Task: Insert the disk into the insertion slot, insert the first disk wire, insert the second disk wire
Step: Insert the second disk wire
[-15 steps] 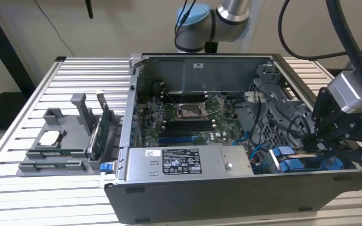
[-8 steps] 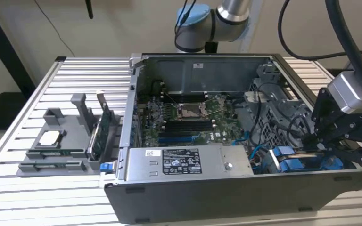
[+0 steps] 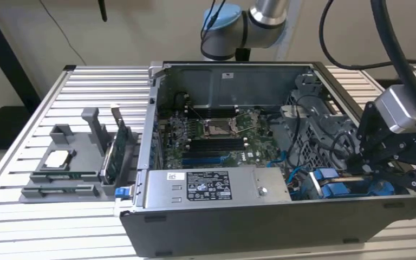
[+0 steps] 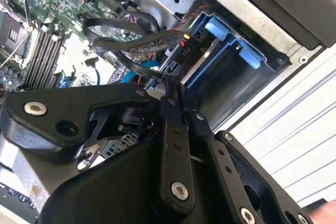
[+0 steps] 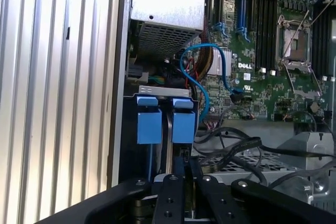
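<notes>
The black pincer [image 3: 381, 172] hangs over the near corner of the open dark grey computer case [image 3: 266, 227], at the exterior view's right, right above the blue-framed silver-grey disk [image 3: 336, 189]. In the first wrist view the disk's blue frame tabs [image 5: 160, 119] sit upright in the dark grey insertion slot [image 5: 131, 145], beside the case wall. The pincer's fingers [image 4: 170, 129] are drawn close together on a black disk wire [image 4: 126, 45] near its plug. The case rests on the ribbed metal counter [image 3: 85, 76].

A green board [image 3: 215, 135] lies inside the open case [image 3: 266, 216]; a grey holder [image 3: 71, 162] stands beside it.
</notes>
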`<state>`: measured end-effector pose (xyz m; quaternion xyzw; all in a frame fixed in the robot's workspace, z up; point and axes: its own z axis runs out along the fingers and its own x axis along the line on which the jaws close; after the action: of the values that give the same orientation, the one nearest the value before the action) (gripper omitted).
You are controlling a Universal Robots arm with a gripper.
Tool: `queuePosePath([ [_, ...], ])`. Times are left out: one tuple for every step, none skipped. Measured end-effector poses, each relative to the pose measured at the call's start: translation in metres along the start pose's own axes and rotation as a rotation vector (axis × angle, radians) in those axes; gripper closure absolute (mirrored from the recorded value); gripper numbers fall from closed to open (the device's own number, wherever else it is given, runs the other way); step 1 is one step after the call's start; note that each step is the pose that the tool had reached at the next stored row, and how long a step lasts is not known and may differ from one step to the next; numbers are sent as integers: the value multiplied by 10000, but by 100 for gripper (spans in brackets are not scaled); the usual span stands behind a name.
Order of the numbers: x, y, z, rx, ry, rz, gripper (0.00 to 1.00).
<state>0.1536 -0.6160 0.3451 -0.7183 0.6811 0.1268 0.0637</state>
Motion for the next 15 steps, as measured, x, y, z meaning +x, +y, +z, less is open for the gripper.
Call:
queuePosePath([
  [1, 0, 4, 3, -52, -5, 84],
  [3, -1, 9, 6, -87, -8, 84],
  [4, -2, 15, 9, -115, -11, 84],
  [6, -3, 21, 11, -140, -14, 84],
  [8, -7, 27, 12, -164, -17, 84],
  [9, -10, 33, 13, -183, -19, 84],
  [11, -13, 38, 13, -203, -21, 84],
  [13, -17, 44, 14, -222, -22, 84],
  [15, -22, 48, 15, -241, -25, 84],
  [16, -28, 52, 16, -263, -27, 84],
  [18, -34, 56, 17, -283, -28, 84],
  [19, -41, 59, 18, -305, -30, 84],
  [20, -47, 62, 18, -324, -32, 84],
  [21, -51, 66, 20, -349, -35, 84],
  [23, -54, 69, 21, -386, -38, 84],
])
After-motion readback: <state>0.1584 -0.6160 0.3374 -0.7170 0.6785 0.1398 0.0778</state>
